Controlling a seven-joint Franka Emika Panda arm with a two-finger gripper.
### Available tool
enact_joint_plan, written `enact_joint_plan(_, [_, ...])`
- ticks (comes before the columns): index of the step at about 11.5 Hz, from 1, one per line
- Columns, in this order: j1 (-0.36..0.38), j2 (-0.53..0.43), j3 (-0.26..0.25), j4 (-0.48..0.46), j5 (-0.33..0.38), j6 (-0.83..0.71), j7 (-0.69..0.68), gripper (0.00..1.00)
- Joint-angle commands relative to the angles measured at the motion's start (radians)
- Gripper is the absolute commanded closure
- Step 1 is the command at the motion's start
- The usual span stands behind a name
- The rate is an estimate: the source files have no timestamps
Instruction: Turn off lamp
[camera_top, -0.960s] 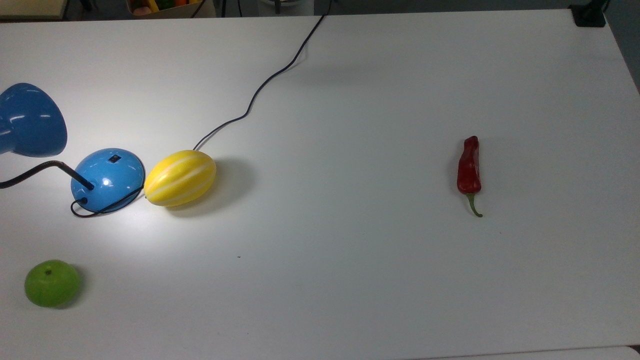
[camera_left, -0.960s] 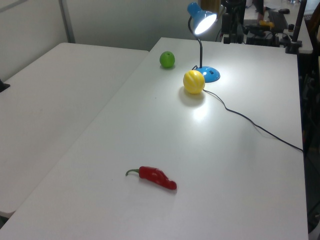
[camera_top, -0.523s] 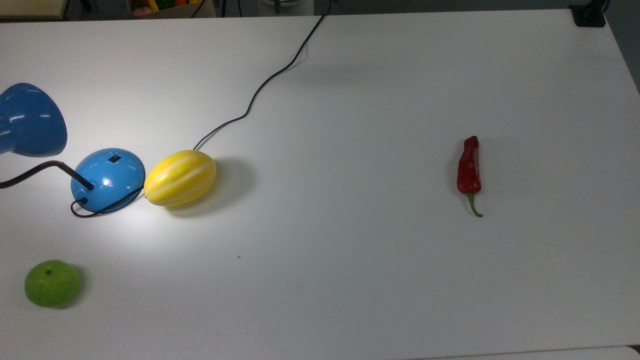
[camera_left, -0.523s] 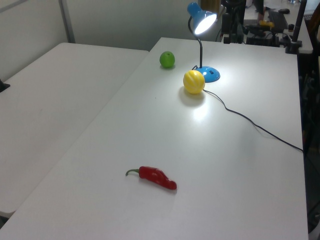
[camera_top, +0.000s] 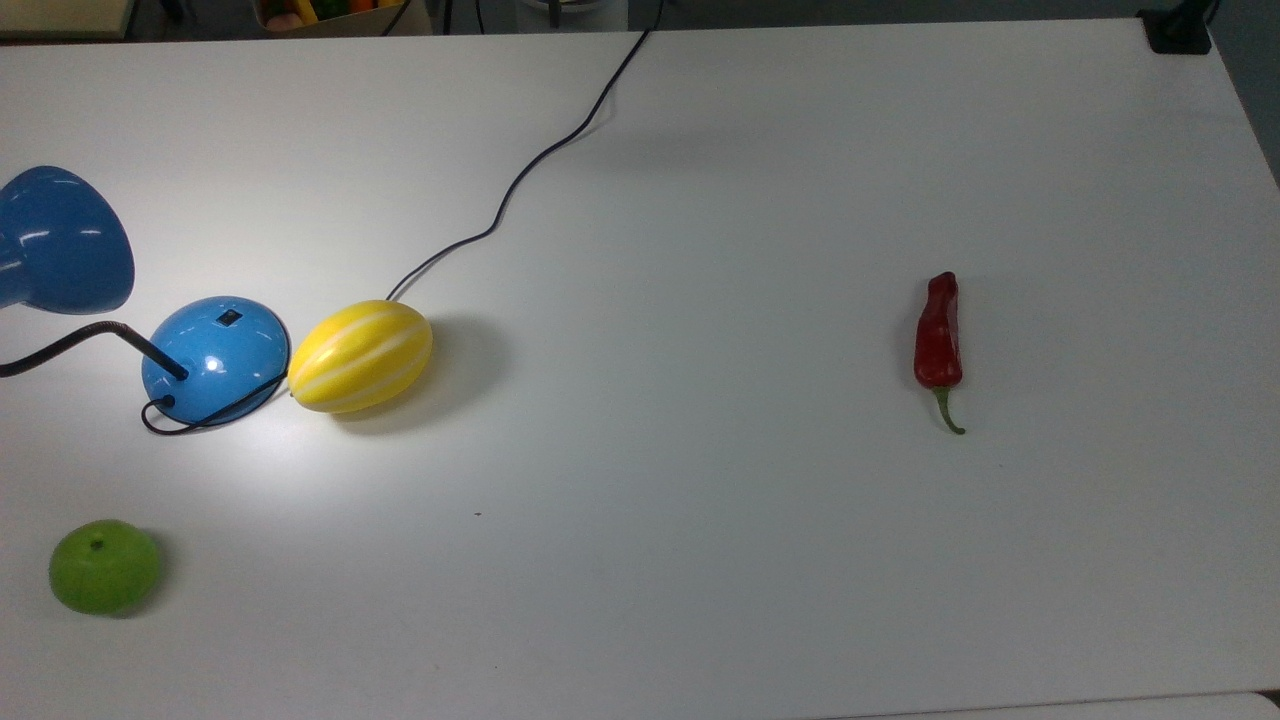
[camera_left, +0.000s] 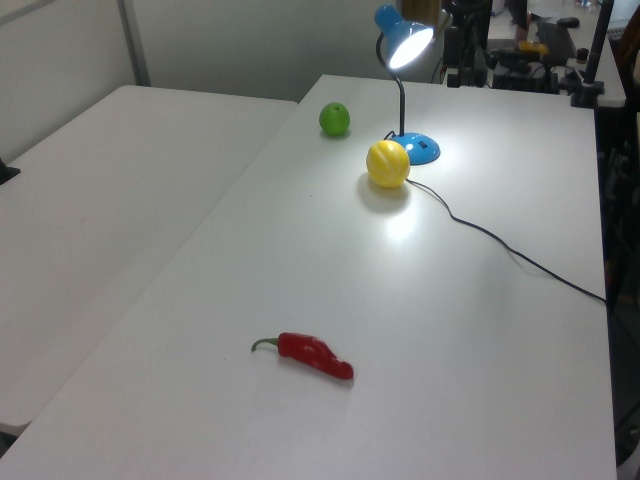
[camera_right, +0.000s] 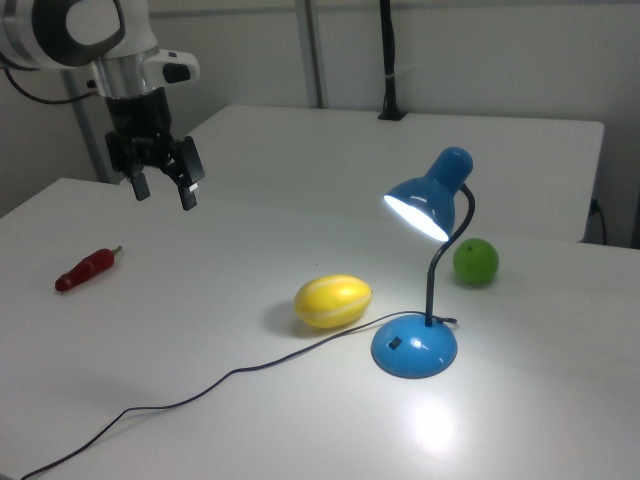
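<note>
Nothing on the table has shifted over the last second: top and left views read the same as a second ago, so I'm treating this as the very start, with the approach not yet under way.

The lamp (camera_right: 417, 300) is my landmark, and it is plainly lit: the shade (camera_right: 428, 199) glows white and throws a bright pool on the table (camera_top: 760, 560) around its base (camera_top: 214, 357). So the task is entirely undone.

My gripper (camera_right: 161, 187) hangs in the air well apart from the lamp, off toward the right view's left, fingers spread and holding nothing.

The switch (camera_top: 230, 318) is the small black square on top of the dome base, on the side facing away from the neck (camera_top: 100, 340). In the right view it shows on the near slope of the base (camera_right: 394, 343).

The yellow melon (camera_top: 361, 356) lies just beside the lamp base, close enough that I can't tell whether they touch, with the cord (camera_top: 520, 180) running out from behind it. A green apple (camera_top: 104, 566) sits near the lamp on the other side; a red chilli (camera_top: 938, 338) lies far off.

My read: I need to travel across, come down from above onto the switch, and stay clear of the shade and the melon.
</note>
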Motion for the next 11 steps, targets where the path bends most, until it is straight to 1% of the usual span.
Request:
enact_joint_plan(1, [-0.005, -0.003, 0.003, 0.015, 0.006, -0.035, -0.019, 0.05])
enact_joint_plan(2, [-0.005, -0.003, 0.003, 0.014, 0.006, -0.036, -0.022, 0.15])
enact_joint_plan(3, [-0.005, -0.003, 0.003, 0.014, 0.006, -0.035, -0.025, 0.42])
enact_joint_plan(4, [-0.007, -0.003, 0.003, 0.014, 0.006, -0.036, -0.025, 0.67])
enact_joint_plan(5, [-0.007, -0.003, 0.003, 0.014, 0.006, -0.035, -0.025, 1.00])
enact_joint_plan(11, [-0.010, -0.001, -0.002, 0.014, 0.005, -0.026, -0.025, 1.00])
